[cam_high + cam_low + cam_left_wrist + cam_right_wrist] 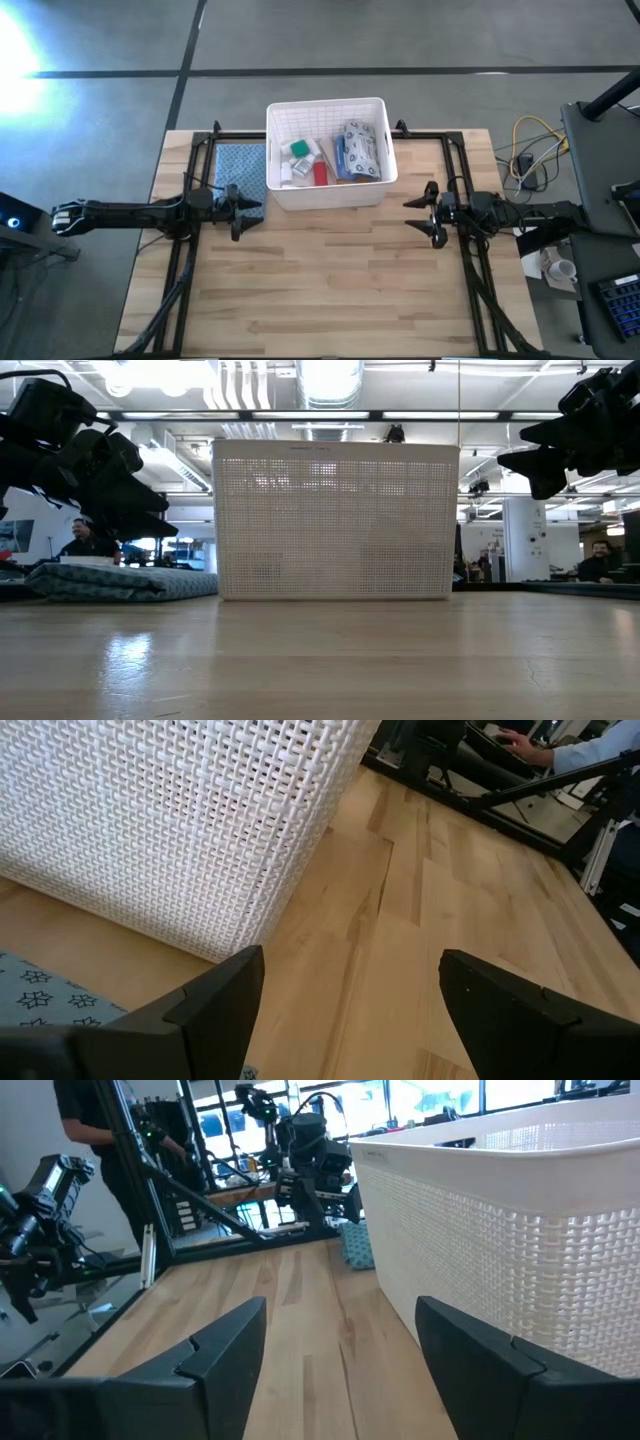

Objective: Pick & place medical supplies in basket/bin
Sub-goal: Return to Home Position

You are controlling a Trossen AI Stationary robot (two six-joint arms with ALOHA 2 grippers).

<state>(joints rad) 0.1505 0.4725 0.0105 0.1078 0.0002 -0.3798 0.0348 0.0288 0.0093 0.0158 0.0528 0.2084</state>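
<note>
You had the left gripper (240, 209) and right gripper (419, 213) empty, fingers apart, either side of the bin (326, 103), with the supplies (350, 155) lying inside it. Retracting the left arm low could have snagged the cloth (240, 165), which seemingly lay just beside its fingers.

I am seeing the large white rectangular plastic lattice-walled bin (330, 195) standing upright at the far middle of the wooden table (330, 290), holding a green-capped white bottle (298, 149), a red tube (320, 173) and a grey-white patterned packet (362, 150).
</note>
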